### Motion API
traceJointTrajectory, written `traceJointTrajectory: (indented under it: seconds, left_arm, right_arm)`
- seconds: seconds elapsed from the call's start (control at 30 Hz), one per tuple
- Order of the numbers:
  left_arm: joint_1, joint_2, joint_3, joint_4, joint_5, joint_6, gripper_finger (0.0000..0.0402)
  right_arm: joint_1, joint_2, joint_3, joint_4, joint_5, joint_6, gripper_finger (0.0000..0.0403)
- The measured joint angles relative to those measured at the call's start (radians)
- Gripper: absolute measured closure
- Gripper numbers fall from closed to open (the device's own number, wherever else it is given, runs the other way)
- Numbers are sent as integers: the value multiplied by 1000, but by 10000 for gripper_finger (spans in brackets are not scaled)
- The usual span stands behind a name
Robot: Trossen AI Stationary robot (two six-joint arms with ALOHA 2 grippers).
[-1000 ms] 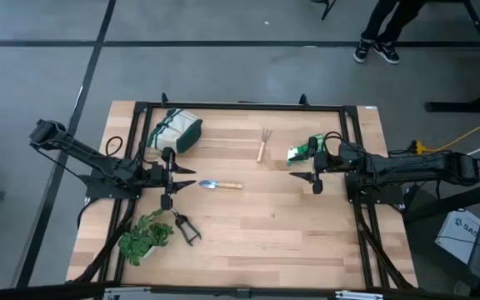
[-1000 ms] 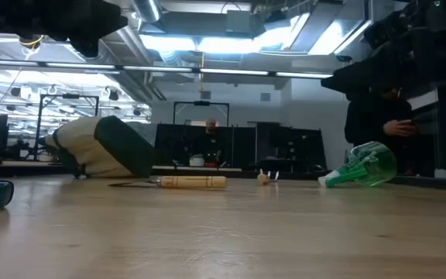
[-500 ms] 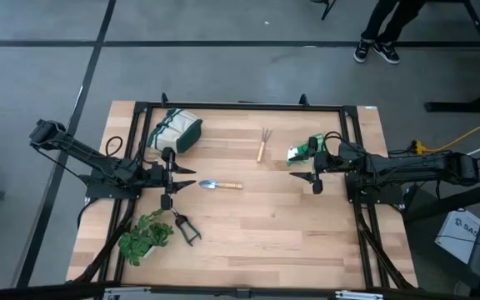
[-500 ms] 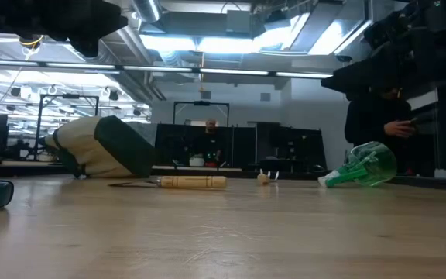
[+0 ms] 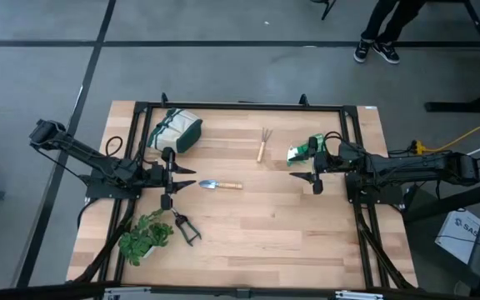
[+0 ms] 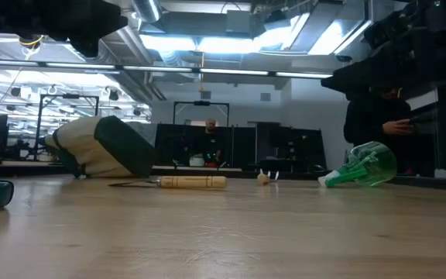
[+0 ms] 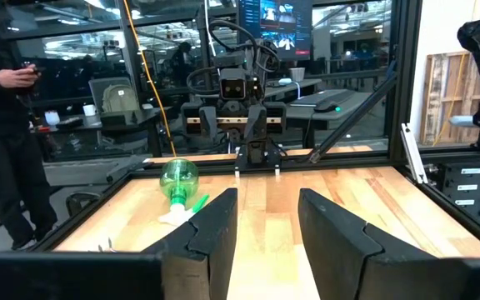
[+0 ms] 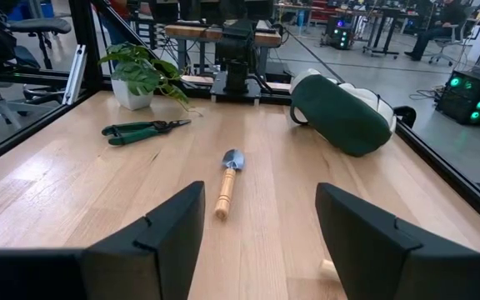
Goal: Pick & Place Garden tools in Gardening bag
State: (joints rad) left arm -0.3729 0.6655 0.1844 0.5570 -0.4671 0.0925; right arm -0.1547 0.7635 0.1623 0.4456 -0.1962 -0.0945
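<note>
we see both arms waiting above the wooden table (image 5: 248, 242), and neither one holds anything. the left gripper (image 5: 183, 177) hangs over the left side of the table, near the blade end of the trowel (image 5: 220, 185); its fingers (image 7: 215, 233) stand apart with an empty gap between them. the right gripper (image 5: 302, 169) hangs over the right side, just beside the green spray bottle (image 5: 301, 151), and its fingers (image 8: 169, 225) are spread wide, also with nothing between them. the trowel lies flat near the middle of the table, its wooden handle pointing to the right arm. the three-prong hand rake (image 5: 262, 142) lies farther back, between the bag and the bottle. the spray bottle lies on its side. the pruning shears (image 5: 185, 227) lie at the front left, touching or almost touching the leafy plant (image 5: 144, 237). the gardening bag (image 5: 176, 131) lies tipped on its side at the back left corner, well apart from the tools. a person (image 6: 378, 124) stands in the room behind the table.
</note>
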Motion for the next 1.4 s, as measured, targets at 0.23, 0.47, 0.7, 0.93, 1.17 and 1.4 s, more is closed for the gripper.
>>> traceJointTrajectory:
  seconds: [0.23,0.47,0.7,0.93,1.17,1.4]
  left_arm:
    - [0,0,0,0,0,0,276]
    - [0,0,0,0,0,0,276]
    - [0,0,0,0,0,0,277]
    - [0,0,0,0,0,0,276]
    - [0,0,0,0,0,0,276]
    - [0,0,0,0,0,0,277]
  right_arm:
    - [0,0,0,0,0,0,171]
    - [0,0,0,0,1,0,171]
    - [0,0,0,0,1,0,171]
    - [0,0,0,0,1,0,171]
    - [0,0,0,0,-22,86,171]
    - [0,1,0,-26,-25,186,171]
